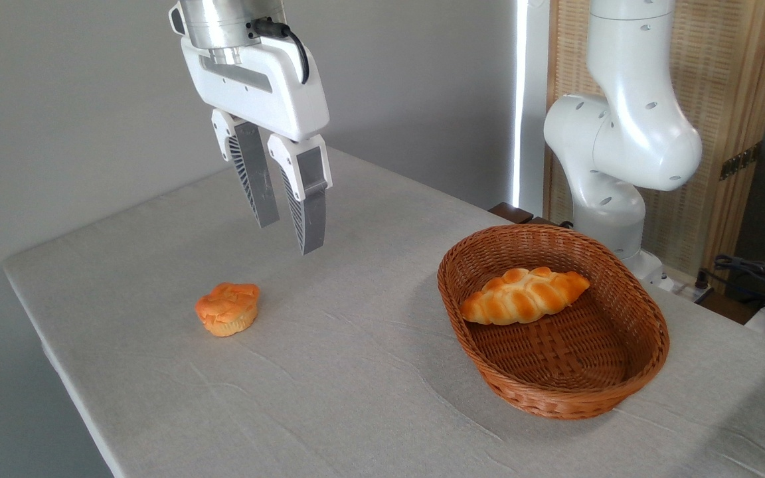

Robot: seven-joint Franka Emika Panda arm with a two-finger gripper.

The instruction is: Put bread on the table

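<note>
The bread (pixel 227 309), a small orange-topped muffin-shaped bun with a paler ridged base, rests on the light grey cloth table (pixel 329 372) toward its left side. My gripper (pixel 287 236) hangs in the air above and a little to the right of the bun, well apart from it. Its two grey ribbed fingers stand open with nothing between them.
A brown oval wicker basket (pixel 621 392) sits on the right of the table with a braided golden loaf (pixel 523 295) inside. The arm's white base (pixel 615 153) rises behind the basket. The table's left edge lies close to the bun. Cables lie at far right.
</note>
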